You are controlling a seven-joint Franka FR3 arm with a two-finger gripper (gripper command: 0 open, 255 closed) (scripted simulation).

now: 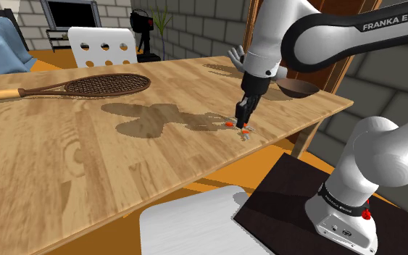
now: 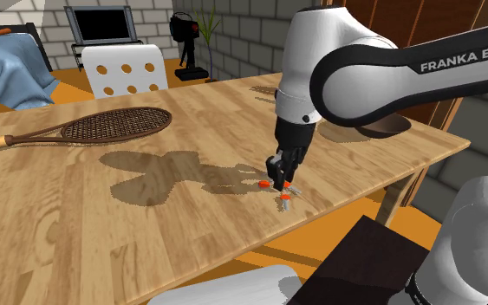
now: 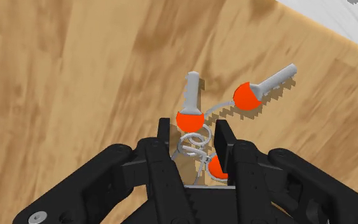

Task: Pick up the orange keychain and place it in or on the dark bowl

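**Inspector A:** The end effector is down at the near edge of the wooden tabletop. What is its state?

**Inspector B:** Open. In the wrist view the end effector has its black fingers standing apart on either side of the wire ring of the orange keychain. A thin strip of wood shows between each finger and the ring. The shoulder view does not resolve the gap.

**Inspector A:** Where is the keychain?

**Inspector B:** It lies flat on the tabletop, directly under the fingertips. Two grey keys with orange heads fan out beyond the ring. A third orange head is half hidden behind one finger. In the second exterior view the keychain is a small orange and grey cluster below the end effector, with its parts hard to separate.

**Inspector A:** And the dark bowl?

**Inspector B:** The dark bowl sits near the tabletop's far corner, well apart from the keychain, with its rim clear of the white arm in the shoulder view. In the second exterior view only a dark sliver of it shows beneath the arm.

**Inspector A:** Anything else on the surface?

**Inspector B:** A brown racket lies toward the shoulder view's left, its handle cut off by the edge.
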